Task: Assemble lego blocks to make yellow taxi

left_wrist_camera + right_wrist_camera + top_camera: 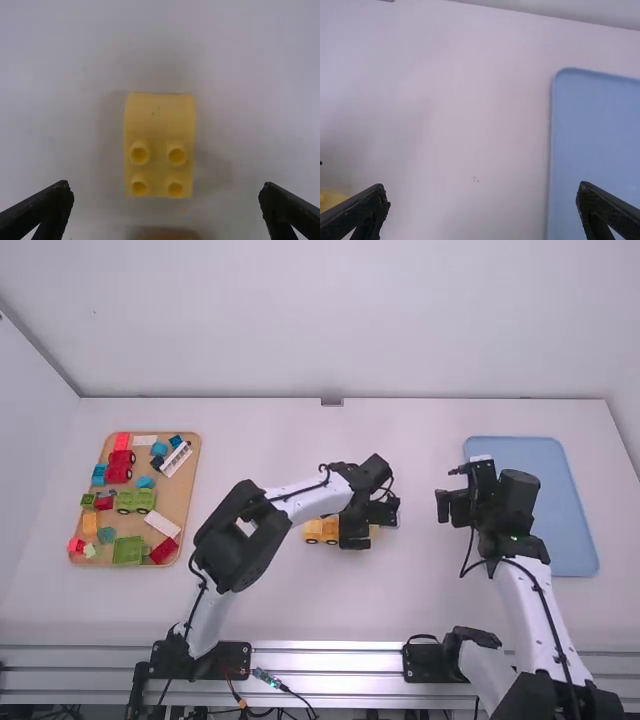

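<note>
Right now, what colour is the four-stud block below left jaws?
The block is yellow, clearest in the left wrist view.

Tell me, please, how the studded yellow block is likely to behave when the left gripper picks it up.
The yellow block looks like moulded plastic, so it should stay stiff in a squeeze. Its straight, parallel sides should give the left gripper a fair hold. The studless end looks smooth and perhaps rounded, so a pinch there might slip.

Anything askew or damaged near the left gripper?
Nothing stands out. The yellow block lies studs up, with no visible break, below the open left gripper, and the yellow wheeled piece rests on the table.
</note>
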### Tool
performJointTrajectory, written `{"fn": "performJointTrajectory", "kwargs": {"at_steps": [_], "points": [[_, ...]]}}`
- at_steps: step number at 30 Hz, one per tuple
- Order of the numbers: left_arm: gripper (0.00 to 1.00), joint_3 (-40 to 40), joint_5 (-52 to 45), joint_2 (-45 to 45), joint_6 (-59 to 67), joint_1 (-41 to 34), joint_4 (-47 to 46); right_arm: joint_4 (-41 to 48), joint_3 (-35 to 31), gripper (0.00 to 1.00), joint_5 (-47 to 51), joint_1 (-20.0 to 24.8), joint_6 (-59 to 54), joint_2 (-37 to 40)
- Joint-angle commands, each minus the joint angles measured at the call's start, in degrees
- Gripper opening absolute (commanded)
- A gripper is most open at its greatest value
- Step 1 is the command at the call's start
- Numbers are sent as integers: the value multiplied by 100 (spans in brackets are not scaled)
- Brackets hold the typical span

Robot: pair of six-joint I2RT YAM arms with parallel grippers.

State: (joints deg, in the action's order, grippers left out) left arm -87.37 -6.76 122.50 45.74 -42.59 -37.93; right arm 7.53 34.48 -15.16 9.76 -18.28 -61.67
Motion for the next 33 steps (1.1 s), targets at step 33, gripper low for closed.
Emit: {"fn": "performJointTrajectory", "kwargs": {"at_steps": [33], "points": [[99,3569,-3792,-2580,2859,2409,1908,-2194,-66,99,-2100,-2022,-3560,-3660]]}}
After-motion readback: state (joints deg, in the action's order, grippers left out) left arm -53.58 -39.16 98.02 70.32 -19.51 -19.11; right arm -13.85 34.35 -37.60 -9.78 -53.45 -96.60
